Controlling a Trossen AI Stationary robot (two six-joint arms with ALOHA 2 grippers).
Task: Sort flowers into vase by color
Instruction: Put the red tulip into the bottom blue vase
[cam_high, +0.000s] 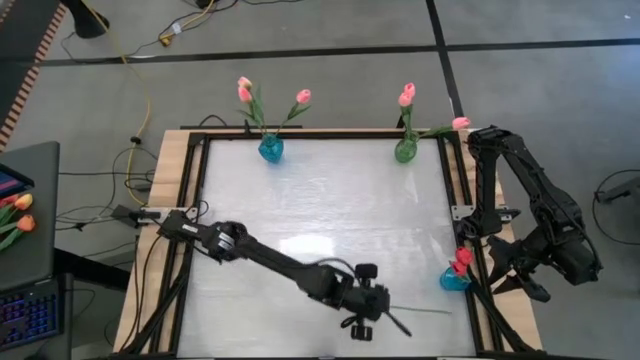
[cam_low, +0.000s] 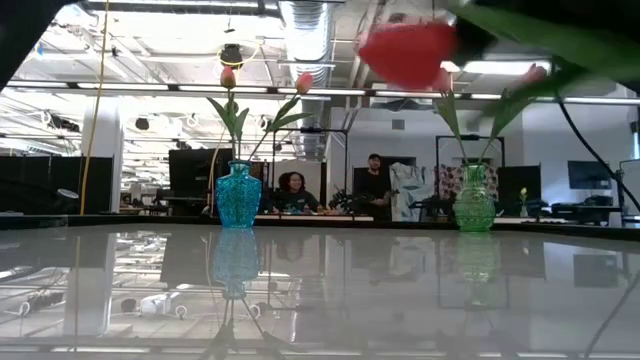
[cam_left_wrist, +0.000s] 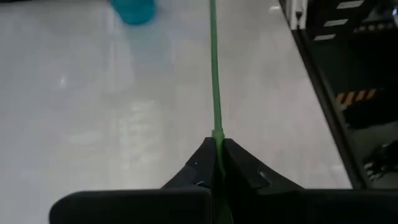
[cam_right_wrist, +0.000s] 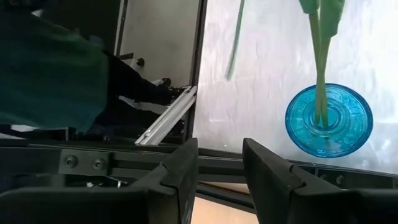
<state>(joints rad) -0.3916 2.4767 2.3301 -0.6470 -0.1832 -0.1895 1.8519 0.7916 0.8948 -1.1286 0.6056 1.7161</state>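
Your left gripper pinched a flower by its thin stem just beside the small blue vase, where it could slip or snag; your right gripper hung spread beyond the vase.

The left arm stretches from nine o'clock toward six, its left gripper low over the table, fingers pinched together on a thin green stem. The right arm folds at three o'clock; the right gripper hangs with fingers apart.
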